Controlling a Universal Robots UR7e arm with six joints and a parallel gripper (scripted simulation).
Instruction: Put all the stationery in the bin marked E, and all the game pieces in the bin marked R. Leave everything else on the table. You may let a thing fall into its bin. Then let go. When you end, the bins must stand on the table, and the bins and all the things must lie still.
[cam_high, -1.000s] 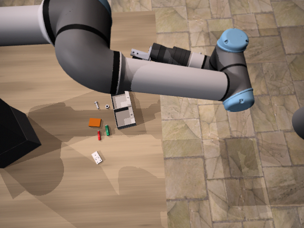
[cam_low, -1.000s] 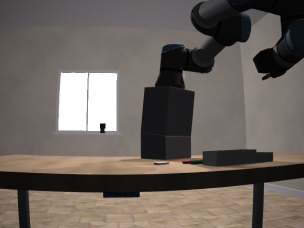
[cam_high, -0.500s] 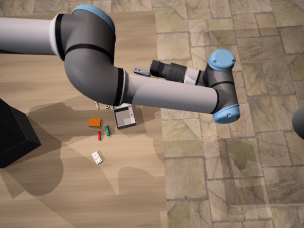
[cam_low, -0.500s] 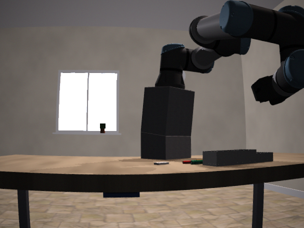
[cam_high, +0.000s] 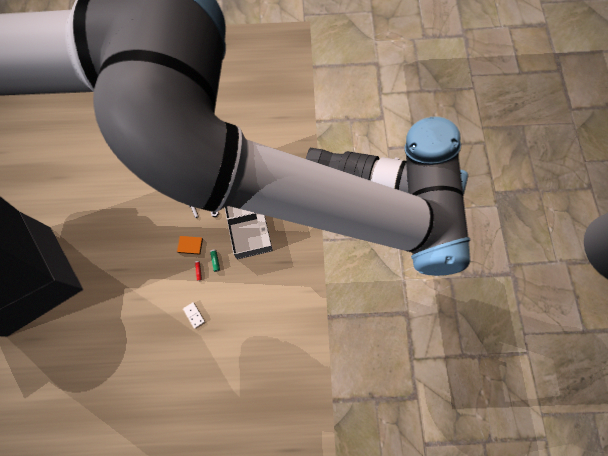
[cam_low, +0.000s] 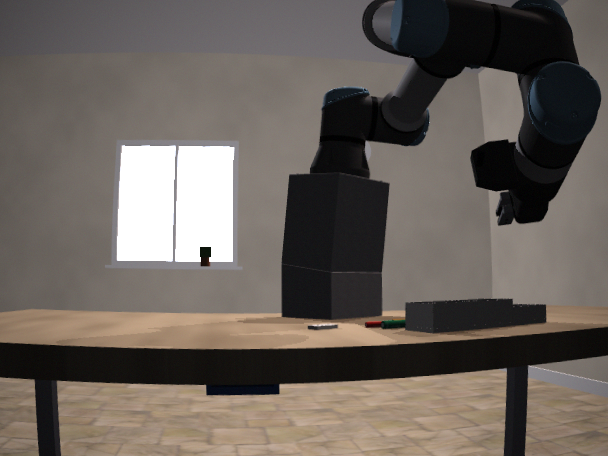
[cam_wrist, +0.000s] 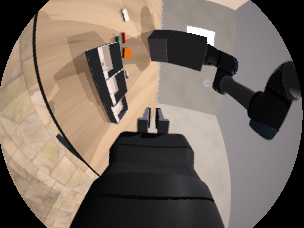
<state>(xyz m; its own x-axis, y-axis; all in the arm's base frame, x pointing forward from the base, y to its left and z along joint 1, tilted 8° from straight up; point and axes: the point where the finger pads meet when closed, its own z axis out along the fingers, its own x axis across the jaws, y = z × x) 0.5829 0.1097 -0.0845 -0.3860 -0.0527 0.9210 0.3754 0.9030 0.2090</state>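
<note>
Orange eraser (cam_high: 190, 244), red (cam_high: 198, 270) and green markers (cam_high: 214, 260) and a white domino (cam_high: 193, 315) lie mid-frame on our bench (cam_high: 150, 380) beside the bins (cam_high: 248, 235) — nothing sorted yet. Our pincer (cam_low: 506, 208) hangs high at right, clenched on nothing; next we descend and reopen over one piece.

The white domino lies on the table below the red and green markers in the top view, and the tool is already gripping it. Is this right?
Not quite. The domino does lie on the table below the red marker and green marker, but the exterior view shows the tool high above the table, shut on nothing.
</note>
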